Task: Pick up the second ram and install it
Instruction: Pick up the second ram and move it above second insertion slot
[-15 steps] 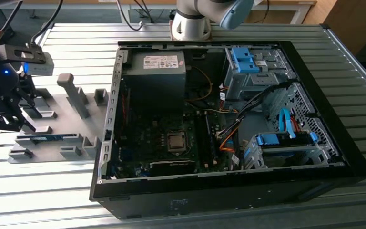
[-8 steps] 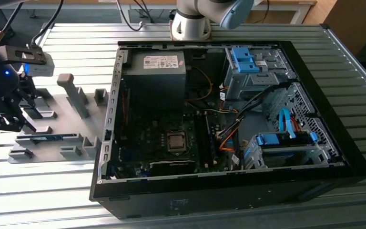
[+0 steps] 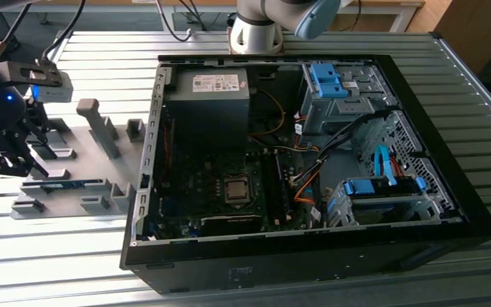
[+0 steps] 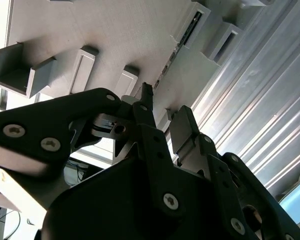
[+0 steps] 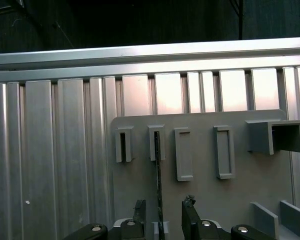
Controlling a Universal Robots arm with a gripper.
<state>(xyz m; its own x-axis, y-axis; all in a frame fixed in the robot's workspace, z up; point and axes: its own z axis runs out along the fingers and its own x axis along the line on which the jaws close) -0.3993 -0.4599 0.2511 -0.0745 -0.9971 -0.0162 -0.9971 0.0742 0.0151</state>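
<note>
The second ram [image 3: 62, 185] is a thin blue-green stick standing on edge in a slot of the grey holder board [image 3: 92, 160], at the exterior view's left beside the computer case. In the first wrist view the second ram [image 5: 158, 185] shows edge-on as a dark line running from a slot towards my gripper [image 5: 162, 215]. The gripper is open. Its black fingers [image 5: 190, 212] stand on either side of the stick's near end, with a gap to the stick. The second wrist view has the gripper [image 4: 162, 112] just short of the second ram [image 4: 177, 50].
The open computer case [image 3: 314, 268] lies on the ribbed metal table [image 3: 49, 256], with the motherboard and CPU socket [image 3: 237, 190] exposed. A power supply [image 3: 207, 96] and blue drive-bay clips [image 3: 327, 80] sit inside. Upright grey pegs [image 3: 100, 128] stand on the holder. The arm's base [image 3: 258, 32] is behind the case.
</note>
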